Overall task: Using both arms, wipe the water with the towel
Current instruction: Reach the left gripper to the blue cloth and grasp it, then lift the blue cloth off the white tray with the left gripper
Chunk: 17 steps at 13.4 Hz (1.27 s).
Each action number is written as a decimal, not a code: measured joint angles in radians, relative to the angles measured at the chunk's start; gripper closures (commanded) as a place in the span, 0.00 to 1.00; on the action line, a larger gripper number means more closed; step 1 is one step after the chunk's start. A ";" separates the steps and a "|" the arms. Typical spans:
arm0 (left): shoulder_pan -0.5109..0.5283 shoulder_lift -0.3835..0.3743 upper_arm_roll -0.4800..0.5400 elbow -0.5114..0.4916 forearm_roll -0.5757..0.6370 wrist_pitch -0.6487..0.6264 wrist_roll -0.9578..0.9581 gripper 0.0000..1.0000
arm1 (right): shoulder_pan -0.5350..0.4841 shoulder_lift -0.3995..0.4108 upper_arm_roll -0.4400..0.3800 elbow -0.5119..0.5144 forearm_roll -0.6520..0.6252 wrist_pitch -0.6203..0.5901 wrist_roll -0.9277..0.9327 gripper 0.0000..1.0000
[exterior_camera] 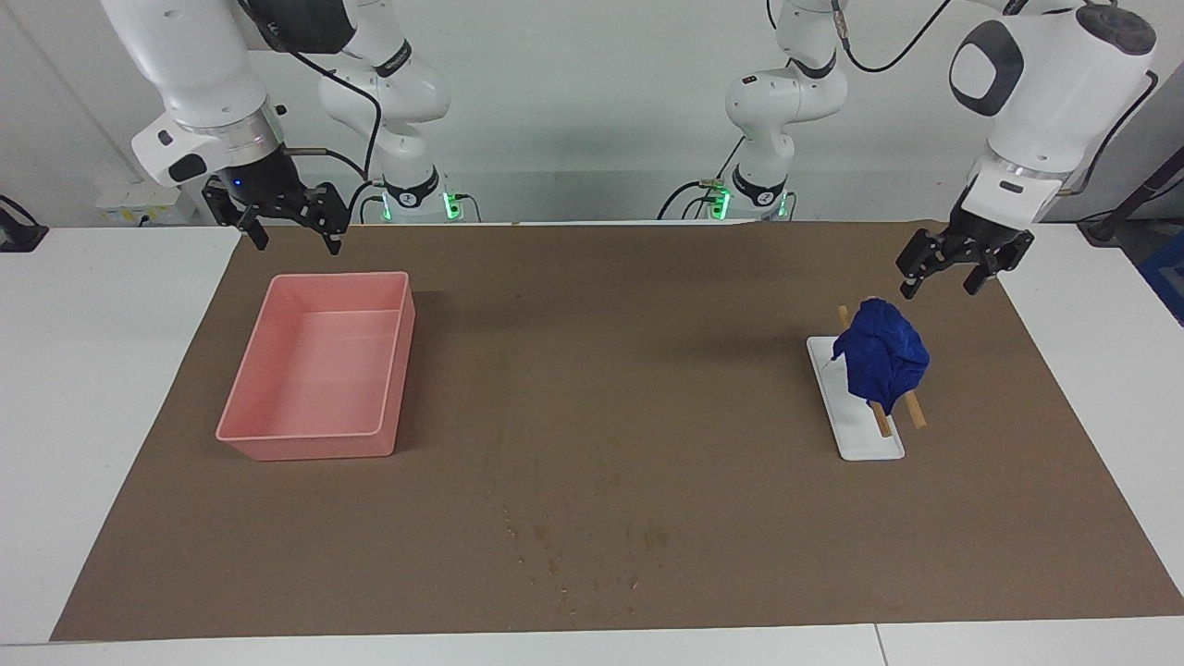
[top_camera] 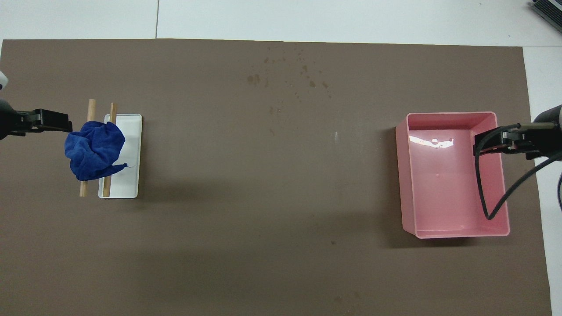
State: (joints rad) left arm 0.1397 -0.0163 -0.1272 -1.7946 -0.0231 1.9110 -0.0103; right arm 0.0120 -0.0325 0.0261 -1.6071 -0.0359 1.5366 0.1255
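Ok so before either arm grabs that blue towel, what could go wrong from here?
1. The crumpled deep-blue cloth towel lies draped over two thin wooden sticks, one on a flat white rectangular tray and one beside it; lifting it could drag or roll them.
2. The open left hand hangs over the mat near the towel's edge, so it may pinch only one fold.
3. The scattered small water drops are spread out; a bunched towel could miss some.

No legible text/labels anywhere.
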 measured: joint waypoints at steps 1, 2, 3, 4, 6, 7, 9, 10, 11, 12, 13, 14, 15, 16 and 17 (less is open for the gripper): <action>0.000 0.007 0.000 -0.039 0.000 0.046 -0.008 0.00 | 0.000 0.000 0.000 0.000 0.000 0.000 0.000 0.00; 0.000 0.011 0.000 -0.074 0.000 0.079 -0.013 0.00 | 0.000 0.000 0.000 0.000 0.000 0.000 0.000 0.00; 0.000 0.013 -0.001 -0.108 0.000 0.106 -0.016 0.00 | 0.000 0.000 0.000 0.000 0.000 0.000 0.000 0.00; 0.000 0.014 -0.001 -0.140 0.000 0.131 -0.019 0.00 | 0.000 0.000 0.000 0.000 0.000 0.000 0.000 0.00; 0.000 0.014 -0.002 -0.194 0.005 0.178 -0.020 0.00 | 0.000 0.000 0.000 0.000 0.000 0.000 0.000 0.00; 0.000 0.014 -0.002 -0.212 0.017 0.197 -0.020 0.00 | 0.000 0.000 0.000 0.000 0.000 0.000 0.000 0.00; 0.000 0.014 -0.003 -0.238 0.045 0.221 -0.021 0.00 | 0.000 0.000 0.000 -0.002 0.000 0.000 0.000 0.00; -0.001 0.014 -0.004 -0.250 0.048 0.227 -0.021 0.07 | 0.000 -0.001 0.000 -0.003 0.000 0.000 0.000 0.00; -0.001 0.014 -0.004 -0.259 0.049 0.235 -0.021 0.22 | 0.000 -0.001 0.000 -0.005 0.000 0.000 0.000 0.00; -0.001 0.014 -0.005 -0.268 0.050 0.241 -0.021 0.55 | 0.000 -0.002 0.000 -0.006 0.000 0.000 0.000 0.00; -0.001 0.014 -0.006 -0.274 0.050 0.248 -0.021 1.00 | 0.000 -0.002 0.000 -0.007 0.000 0.000 0.000 0.00; -0.001 0.014 -0.006 -0.279 0.050 0.251 -0.021 1.00 | 0.000 -0.003 0.000 -0.008 0.000 0.000 0.000 0.00; -0.001 0.014 -0.006 -0.280 0.051 0.251 -0.021 1.00 | 0.000 -0.003 0.000 -0.009 0.000 0.000 0.000 0.00; -0.001 0.014 -0.005 -0.278 0.054 0.252 -0.021 1.00 | 0.000 -0.005 0.000 -0.013 0.000 0.000 0.000 0.00; -0.001 0.013 -0.004 -0.272 0.058 0.252 -0.021 1.00 | 0.000 -0.008 0.000 -0.018 0.000 0.000 0.000 0.00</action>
State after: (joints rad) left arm 0.1389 -0.0030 -0.1313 -2.0665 0.0344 2.1627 -0.0314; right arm 0.0120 -0.0410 0.0265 -1.6253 -0.0359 1.5367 0.1255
